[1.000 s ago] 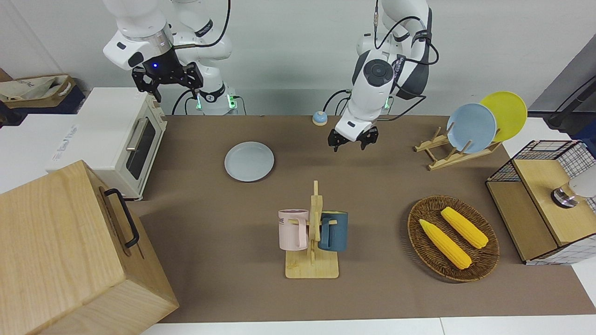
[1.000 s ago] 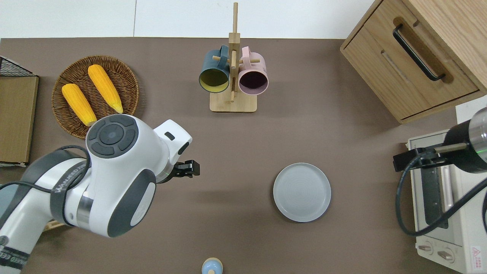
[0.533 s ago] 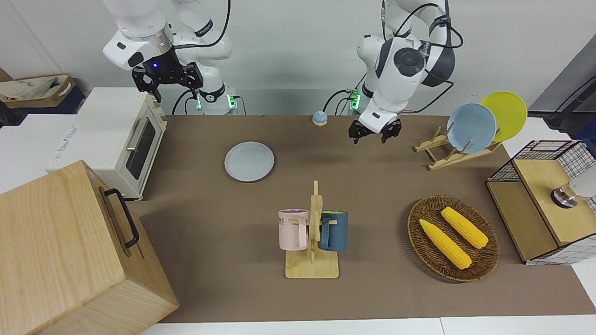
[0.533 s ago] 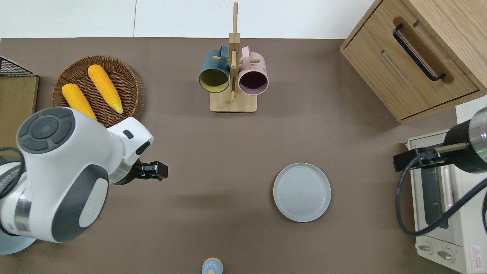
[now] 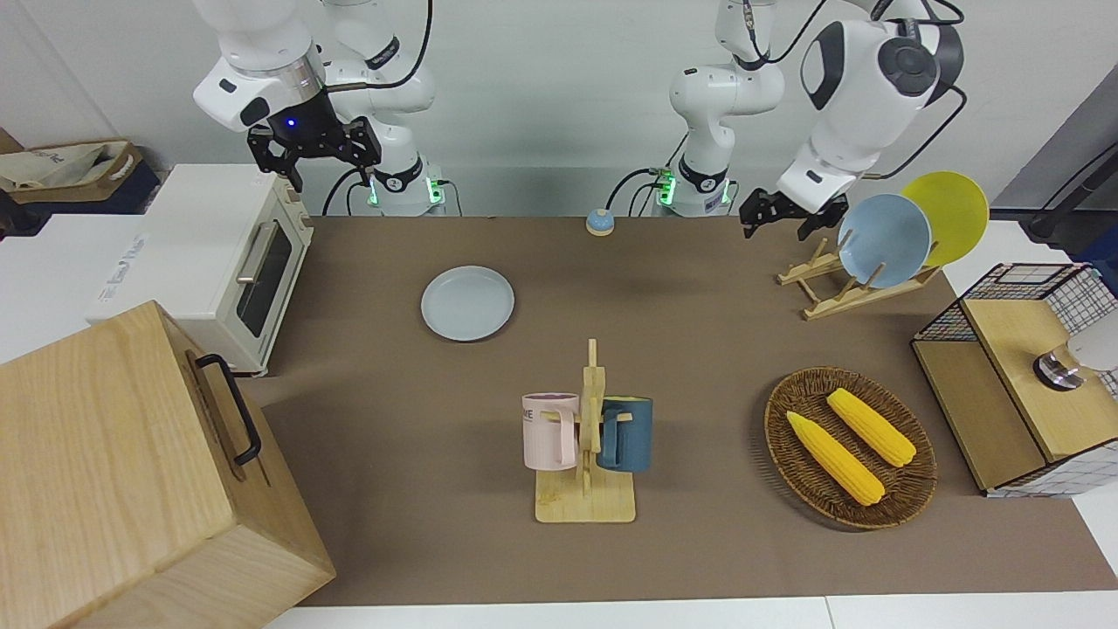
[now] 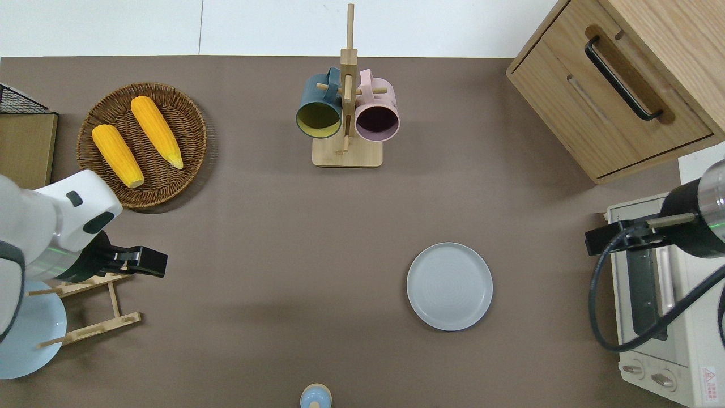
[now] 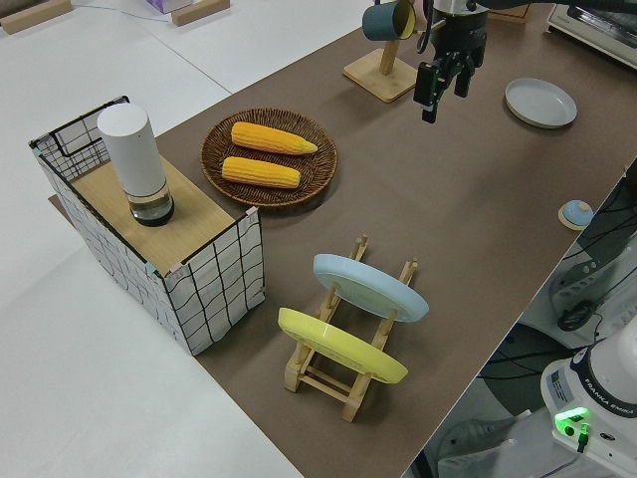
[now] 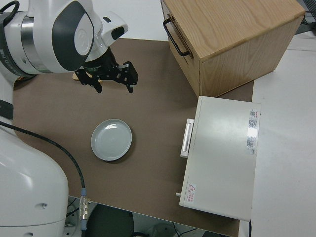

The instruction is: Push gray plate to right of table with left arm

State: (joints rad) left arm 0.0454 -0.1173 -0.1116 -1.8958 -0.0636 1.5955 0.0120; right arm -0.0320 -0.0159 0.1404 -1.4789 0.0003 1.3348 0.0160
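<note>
The gray plate (image 5: 467, 303) lies flat on the brown table (image 5: 419, 542), toward the right arm's end, a little short of the toaster oven; it also shows in the overhead view (image 6: 449, 286). My left gripper (image 5: 776, 229) is open and empty. It hangs in the air at the left arm's end of the table, far from the plate, over the end of the wooden dish rack in the overhead view (image 6: 148, 263). My right arm, with its blue wrist light, is parked, and its gripper (image 5: 316, 162) is open.
A mug rack (image 5: 587, 437) with a pink and a blue mug stands farther from the robots than the plate. A toaster oven (image 5: 218, 253) and a wooden cabinet (image 5: 131, 472) fill the right arm's end. A dish rack (image 5: 860, 288), a corn basket (image 5: 777, 411) and a wire shelf (image 5: 1013, 376) stand at the left arm's end.
My left arm has swung up and away from the table's middle toward its own end, and its gripper now hangs by the dish rack. The gray plate and the right arm have not moved.
</note>
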